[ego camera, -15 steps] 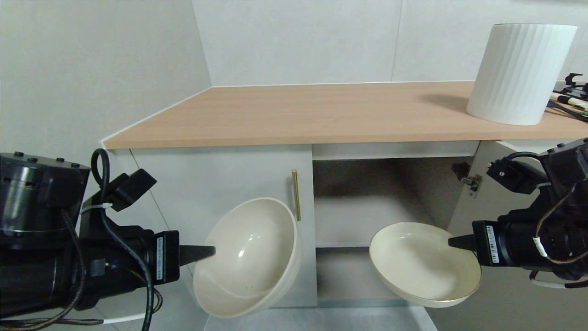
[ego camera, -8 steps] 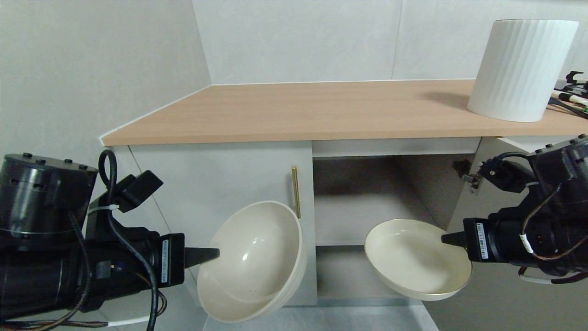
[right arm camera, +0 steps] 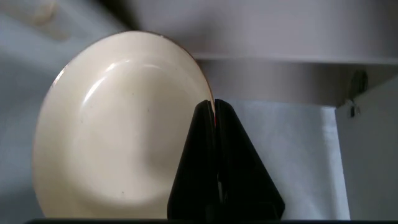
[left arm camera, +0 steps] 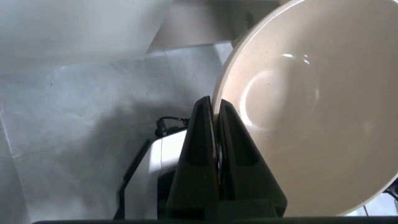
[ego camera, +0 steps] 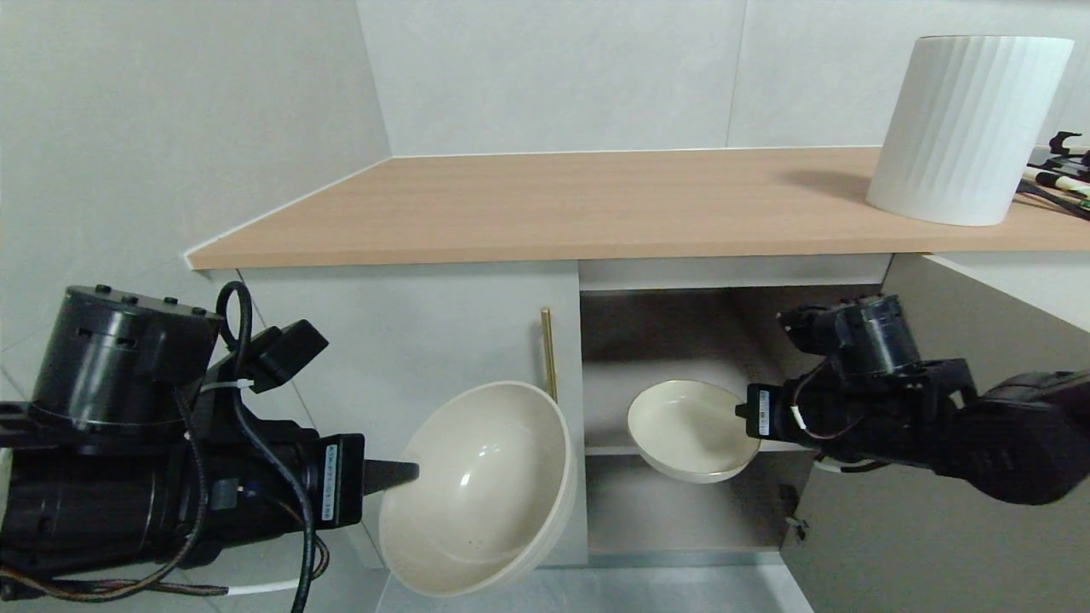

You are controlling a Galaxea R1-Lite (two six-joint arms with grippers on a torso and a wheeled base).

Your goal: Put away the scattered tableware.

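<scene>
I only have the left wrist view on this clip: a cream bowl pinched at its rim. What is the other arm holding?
Observer: The right gripper is shut on the rim of a shallower cream plate.
Operator: Where is that plate?
Observer: At the open cabinet, level with its shelf; I cannot tell whether it touches.
Operator: And where is my bowl against the cabinet?
Observer: The bowl hangs tilted from the left gripper in front of the closed door, by the lower end of its brass handle.
</scene>
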